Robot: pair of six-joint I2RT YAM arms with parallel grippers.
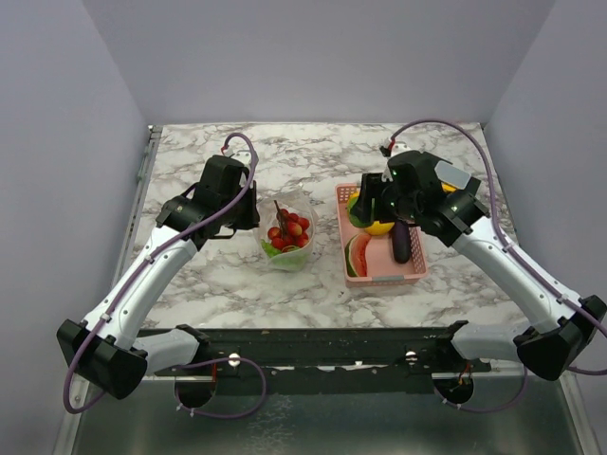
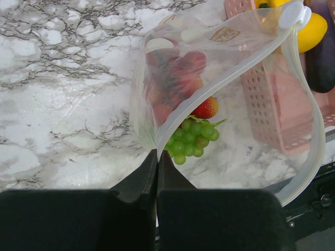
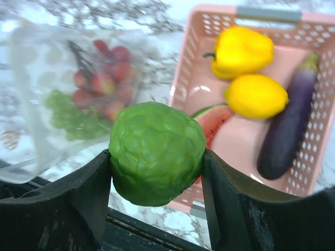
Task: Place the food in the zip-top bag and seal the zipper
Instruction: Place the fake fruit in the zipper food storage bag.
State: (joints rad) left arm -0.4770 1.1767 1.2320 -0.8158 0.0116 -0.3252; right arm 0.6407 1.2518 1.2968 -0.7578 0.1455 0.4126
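— Right pincer [image 3: 157, 178], clamped on a green vegetable [image 3: 157, 151], hangs over the left edge of the basket [image 3: 191, 68]. Which step is this?

— Loading, as I read it: one piece lifted, not yet in the bag [image 1: 287, 237]. The bag stands on the surface [image 1: 190, 171] just left of the basket, with strawberries [image 3: 104, 83] and grapes [image 2: 191, 138] inside.

— And the left pincer [image 2: 157, 159]?

— Pressed together on the bag's mouth edge, on the side away from the basket, propping the mouth open. The zipper [image 2: 220, 89] is unsealed.

— What lies in the basket?

— Pepper [image 3: 241, 49], lemon [image 3: 256, 97], eggplant [image 3: 285, 136] and a watermelon slice [image 3: 214, 120].

— What does the next move call for?

— Probably a short carry left of the basket, to a point above the mouth, then a release. The vegetable looks broad against that opening, so it needs centring, or it may catch the rim and fold the bag. Four pieces and the sealing remain.
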